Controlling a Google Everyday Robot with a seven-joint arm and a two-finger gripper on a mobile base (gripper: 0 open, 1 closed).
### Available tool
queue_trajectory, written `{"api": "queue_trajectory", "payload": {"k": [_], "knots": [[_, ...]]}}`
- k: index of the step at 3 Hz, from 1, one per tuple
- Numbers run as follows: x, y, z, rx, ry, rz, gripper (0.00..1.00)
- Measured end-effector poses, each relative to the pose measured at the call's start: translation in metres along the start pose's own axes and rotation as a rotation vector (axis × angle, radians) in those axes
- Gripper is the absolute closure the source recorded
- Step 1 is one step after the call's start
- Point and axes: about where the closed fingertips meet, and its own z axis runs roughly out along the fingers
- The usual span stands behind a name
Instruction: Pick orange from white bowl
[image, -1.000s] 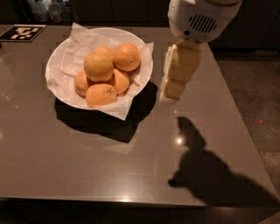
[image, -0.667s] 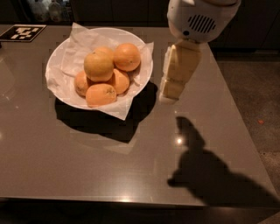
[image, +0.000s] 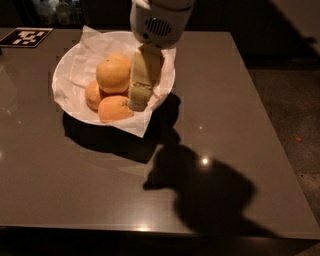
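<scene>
The orange (image: 113, 75), the largest and palest fruit, sits on top of the pile in the white bowl (image: 58, 85), which is lined with crumpled white paper. My gripper (image: 137, 102) hangs down from its white wrist housing (image: 157, 20) above the bowl, just right of the orange and close beside it. It covers most of a deeper-orange round fruit (image: 122, 57) behind it. Two smaller oblong orange fruits (image: 115, 108) lie at the front of the pile, the nearer one just left of the gripper's tip.
The bowl stands at the back left of a dark glossy table (image: 225, 125). A black-and-white marker tag (image: 25, 36) lies at the far left corner. The table's right edge drops to a speckled floor (image: 290, 100). The arm's shadow falls on the front middle.
My gripper has moved left from beside the bowl's right rim to over the bowl, and now stands next to the orange and in front of the deeper-orange fruit. The fruits have not moved.
</scene>
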Motion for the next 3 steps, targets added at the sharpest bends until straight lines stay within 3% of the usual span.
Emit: {"api": "queue_trajectory", "payload": {"k": [1,2,3], "knots": [[-0.006,-0.002,0.002,0.003,-0.010,-0.007,0.00],[-0.011,-0.008,0.005,0.018,-0.012,0.026,0.00],[-0.023,-0.030,0.013,0.017,-0.008,0.100,0.00]]}}
